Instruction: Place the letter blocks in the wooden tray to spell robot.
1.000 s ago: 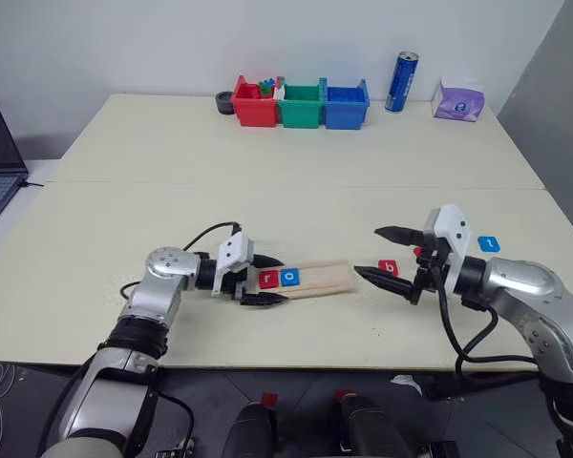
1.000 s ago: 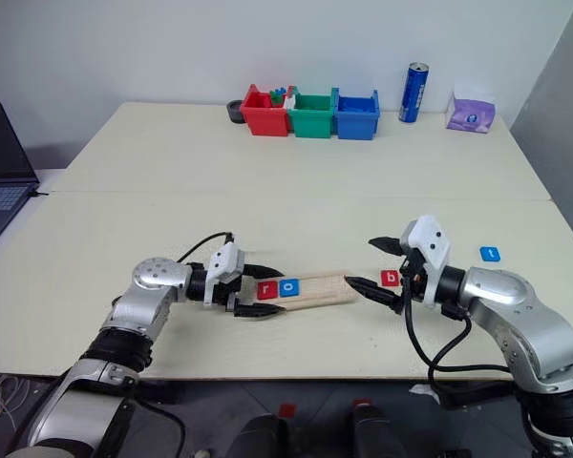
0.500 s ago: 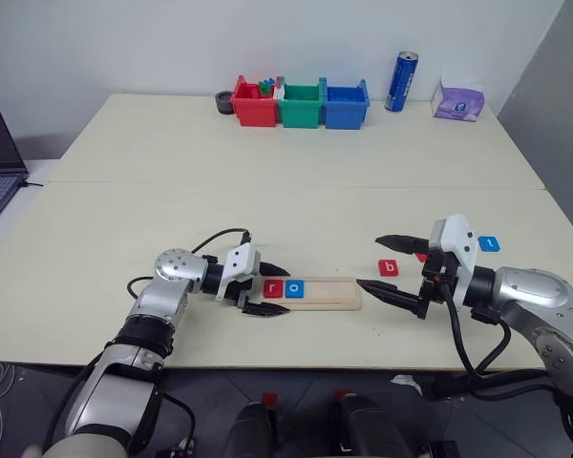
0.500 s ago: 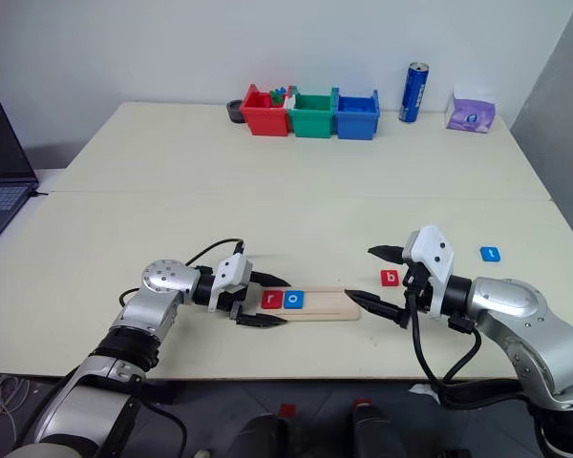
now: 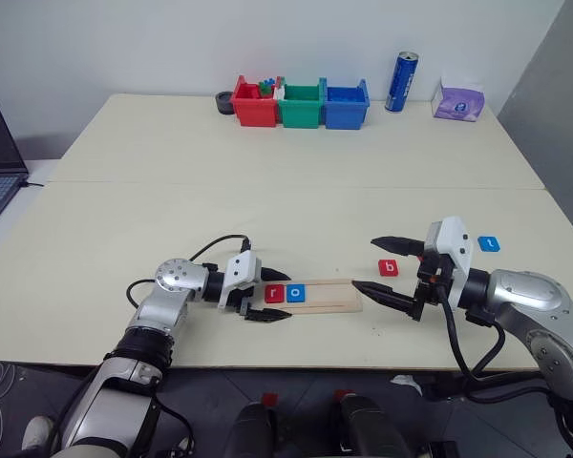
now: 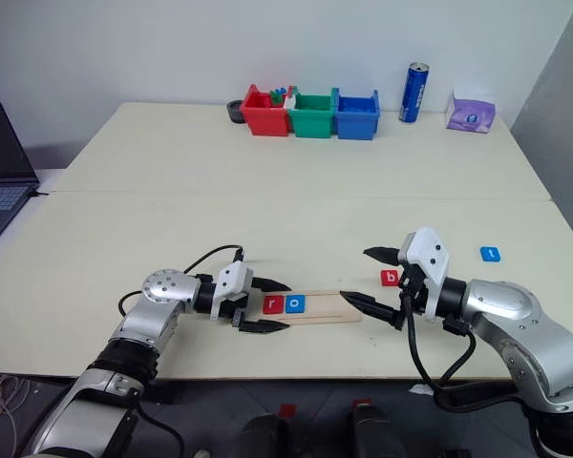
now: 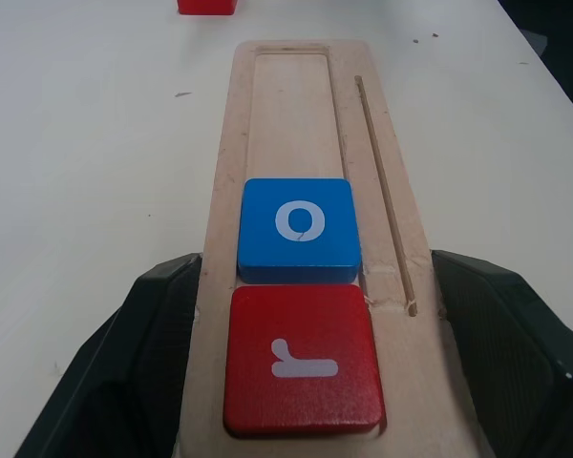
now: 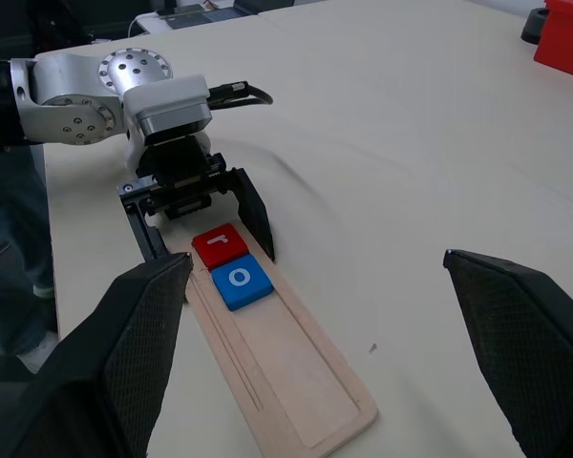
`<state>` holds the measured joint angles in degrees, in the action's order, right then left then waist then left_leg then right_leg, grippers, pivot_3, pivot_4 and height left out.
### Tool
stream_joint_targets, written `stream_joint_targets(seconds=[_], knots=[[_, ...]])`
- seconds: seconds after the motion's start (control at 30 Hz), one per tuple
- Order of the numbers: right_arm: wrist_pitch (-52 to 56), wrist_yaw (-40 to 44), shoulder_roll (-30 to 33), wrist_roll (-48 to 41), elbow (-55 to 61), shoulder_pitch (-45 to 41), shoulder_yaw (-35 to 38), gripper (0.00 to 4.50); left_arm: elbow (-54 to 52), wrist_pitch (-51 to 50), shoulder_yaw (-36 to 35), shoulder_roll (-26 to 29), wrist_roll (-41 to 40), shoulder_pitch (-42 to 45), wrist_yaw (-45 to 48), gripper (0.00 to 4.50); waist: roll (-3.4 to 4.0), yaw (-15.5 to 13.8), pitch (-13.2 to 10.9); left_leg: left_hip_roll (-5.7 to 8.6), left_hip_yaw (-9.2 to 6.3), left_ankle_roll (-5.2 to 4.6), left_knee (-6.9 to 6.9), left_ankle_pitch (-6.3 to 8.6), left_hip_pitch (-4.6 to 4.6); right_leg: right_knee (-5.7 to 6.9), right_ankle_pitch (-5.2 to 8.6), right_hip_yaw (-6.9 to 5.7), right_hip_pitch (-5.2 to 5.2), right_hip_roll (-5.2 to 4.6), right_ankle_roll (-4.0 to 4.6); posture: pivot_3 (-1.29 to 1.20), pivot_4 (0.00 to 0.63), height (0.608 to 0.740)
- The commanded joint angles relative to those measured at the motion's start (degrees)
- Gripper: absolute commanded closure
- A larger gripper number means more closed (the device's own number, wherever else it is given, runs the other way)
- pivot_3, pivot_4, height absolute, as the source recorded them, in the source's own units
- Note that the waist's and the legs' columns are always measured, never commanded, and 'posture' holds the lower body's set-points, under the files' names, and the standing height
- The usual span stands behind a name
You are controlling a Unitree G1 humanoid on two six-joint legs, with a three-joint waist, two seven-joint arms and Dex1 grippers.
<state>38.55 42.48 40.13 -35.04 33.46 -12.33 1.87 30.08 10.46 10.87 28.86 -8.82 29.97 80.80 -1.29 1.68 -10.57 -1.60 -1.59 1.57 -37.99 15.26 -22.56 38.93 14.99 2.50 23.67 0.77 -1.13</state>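
A: Head camera first. Where is the tray?

B: The tray (image 5: 310, 295) lies flat near the table's (image 5: 267, 210) front edge. A red r (image 5: 274, 293) and a blue o (image 5: 296, 292) sit side by side at its left end. A red b (image 5: 388, 267) lies on the table just beyond the tray's right end, and a blue t (image 5: 489, 244) lies further right, well apart.

A: The grippers?

B: The left gripper (image 5: 265, 295) has one finger on each long side of the tray's left end. The right gripper (image 5: 386, 267) hovers spread wide by the tray's right end, with nothing between its fingers.

A: Left wrist camera?

B: The r (image 7: 303, 357) and o (image 7: 299, 230) touch in the tray's (image 7: 296, 114) groove. The black fingers (image 7: 148, 329) press against both of its long edges, clamped on the tray.

A: Right wrist camera?

B: Its own fingers (image 8: 138, 329) stand far apart. Beyond them, the left gripper (image 8: 199, 215) straddles the tray's (image 8: 296, 382) far end, where the r (image 8: 221, 245) and o (image 8: 241, 278) sit.
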Motion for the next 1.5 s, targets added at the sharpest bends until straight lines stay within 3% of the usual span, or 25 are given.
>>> stream_joint_targets(seconds=[0.03, 0.1, 0.17, 0.4, 0.53, 0.7, 0.83, 1.07, 1.5], knots=[[-0.1, -0.4, -0.2, -0.6, 1.2, -1.2, 0.5, 0.00, -0.4, 0.9, -0.2, 0.2, -0.6, 0.3, 0.6, 1.10, 0.00, 0.0, 0.0, 0.00, 0.00, 0.00, 0.00, 0.00, 0.00, 0.00, 0.00, 0.00, 0.00, 0.00, 0.00, 0.00, 0.150, 0.740], [0.0, -0.5, -0.2, -0.7, 1.3, -1.1, 0.6, 0.00, 0.1, 1.3, -0.3, 0.0, -0.7, 0.7, 1.0, 0.38, 0.00, 0.0, 0.0, 0.00, 0.00, 0.00, 0.00, 0.00, 0.00, 0.00, 0.00, 0.00, 0.00, 0.00, 0.00, 0.00, 0.150, 0.740], [-0.1, -0.4, -0.1, -0.6, 1.3, -0.8, 0.7, 0.00, 0.6, 1.7, -0.4, 0.0, -0.9, 1.1, 1.5, 0.02, 0.00, 0.0, 0.0, 0.00, 0.00, 0.00, 0.00, 0.00, 0.00, 0.00, 0.00, 0.00, 0.00, 0.00, 0.00, 0.00, 0.150, 0.740], [0.4, -0.8, 0.3, -0.7, 1.4, 0.1, 1.6, 0.00, -0.7, 0.5, -2.1, 0.8, -2.4, 3.5, 2.1, 0.02, 0.00, 0.0, 0.0, 0.00, 0.00, 0.00, 0.00, 0.00, -0.01, 0.00, 0.00, -0.01, 0.00, 0.00, 0.00, 0.00, 0.150, 0.740], [4.1, -4.3, 0.2, -2.8, 3.3, 2.6, 5.1, 0.00, -13.9, -10.6, -3.8, 6.8, -7.2, 1.9, 4.9, 0.02, -0.03, 0.1, 0.0, -0.03, -0.02, 0.00, 0.00, 0.00, -0.07, 0.01, 0.00, 0.00, 0.05, 0.02, 0.00, 0.00, 0.150, 0.740], [10.6, -18.3, -5.2, -2.4, 7.3, 7.8, 9.5, 0.00, -30.2, -23.8, -7.4, 13.0, -13.6, -4.0, 1.4, 0.02, 0.02, 0.1, 0.0, -0.13, -0.03, 0.00, 0.06, 0.00, -0.08, 0.05, 0.04, 0.03, 0.12, 0.01, 0.06, 0.00, 0.150, 0.740], [16.0, -30.9, -10.9, 4.1, 10.2, 10.4, 5.3, 0.00, -39.8, -29.9, -9.0, 10.6, -16.1, -9.6, -7.4, 0.02, 0.03, 0.0, 0.0, -0.12, -0.05, 0.02, 0.00, -0.01, -0.09, 0.07, 0.04, 0.05, 0.10, -0.05, 0.06, 0.00, 0.150, 0.740], [23.7, -43.7, -21.4, 10.7, 8.4, 7.9, -2.5, 0.00, -46.8, -31.9, -8.2, 5.4, -14.9, -13.7, -18.9, 0.02, 0.03, 0.0, 0.0, -0.08, -0.04, 0.02, 0.00, -0.01, -0.09, 0.07, 0.04, 0.14, 0.11, -0.05, 0.06, 0.00, 0.150, 0.740], [27.9, -51.3, -33.3, 17.6, 1.2, 1.6, 0.7, 0.00, -48.8, -31.6, -6.2, 4.2, -13.8, -13.9, -23.7, 0.02, 0.03, 0.1, 0.0, -0.06, 0.04, 0.02, 0.04, -0.01, -0.11, 0.05, 0.04, 0.09, 0.19, -0.03, 0.06, 0.00, 0.150, 0.740]])
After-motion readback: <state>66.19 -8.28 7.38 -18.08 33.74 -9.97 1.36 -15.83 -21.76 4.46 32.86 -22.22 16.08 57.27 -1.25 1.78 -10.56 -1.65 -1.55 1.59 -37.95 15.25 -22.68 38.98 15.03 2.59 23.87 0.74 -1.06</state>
